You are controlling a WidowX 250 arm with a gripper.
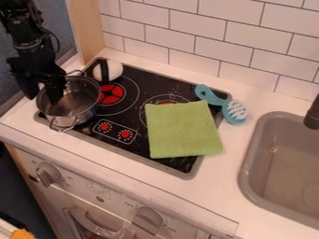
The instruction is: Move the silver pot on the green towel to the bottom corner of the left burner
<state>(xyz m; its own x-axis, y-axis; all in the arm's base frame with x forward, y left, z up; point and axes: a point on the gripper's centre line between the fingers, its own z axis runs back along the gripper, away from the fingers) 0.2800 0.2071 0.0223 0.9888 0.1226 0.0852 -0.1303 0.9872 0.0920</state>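
My gripper hangs at the upper left, open, with one finger over the inside of the silver pot and the other by its left rim. The pot is upright at the left end of the black stovetop, around its lower left corner, left of the burner with the red centre. Its two loop handles point up and down in the view. The green towel lies flat over the right part of the stovetop, with no pot on it.
A white round object with a black band sits at the stove's back left corner. A blue brush lies by the right edge. The grey sink is at right, and a tiled wall stands behind.
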